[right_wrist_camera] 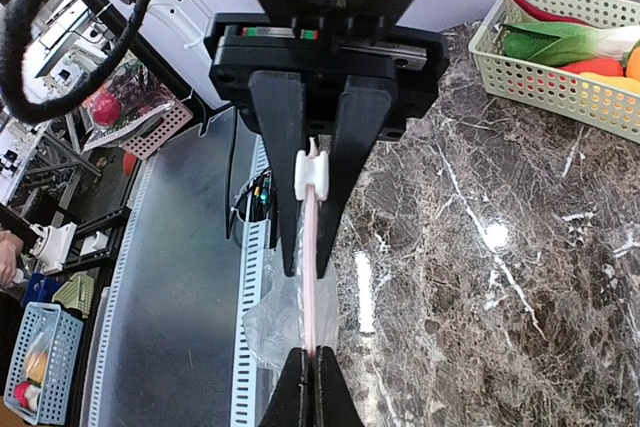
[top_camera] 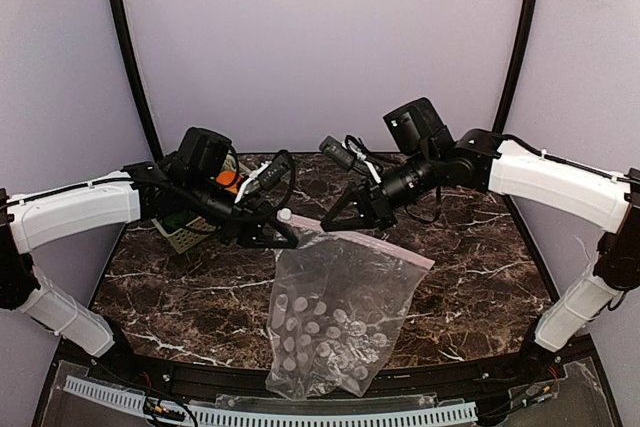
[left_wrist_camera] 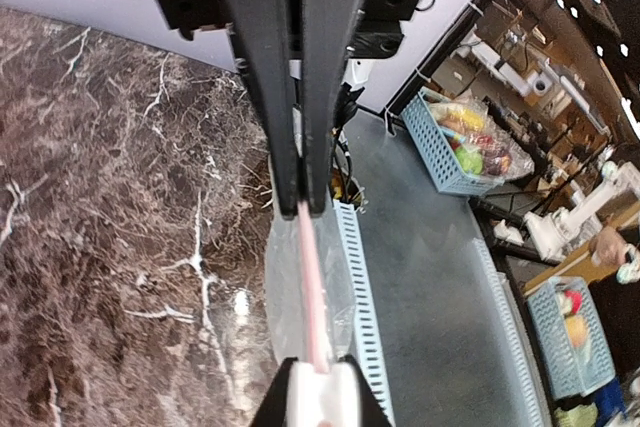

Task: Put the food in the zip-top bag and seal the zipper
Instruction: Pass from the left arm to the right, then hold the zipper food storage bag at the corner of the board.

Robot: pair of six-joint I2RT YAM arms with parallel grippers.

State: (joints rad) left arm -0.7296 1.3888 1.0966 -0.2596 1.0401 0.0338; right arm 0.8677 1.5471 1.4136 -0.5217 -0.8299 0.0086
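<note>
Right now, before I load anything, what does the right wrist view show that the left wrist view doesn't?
Right wrist only: the pale green basket on the table, holding the red chili, the bok choy and orange pieces.
Left wrist only: nothing for the job, just another stretch of the marble table.
Both: the pink zipper stretched between the left gripper and the right gripper, each shut on it. Both also show the white slider at the left gripper's fingers and the clear zip-top bag hanging below.
</note>
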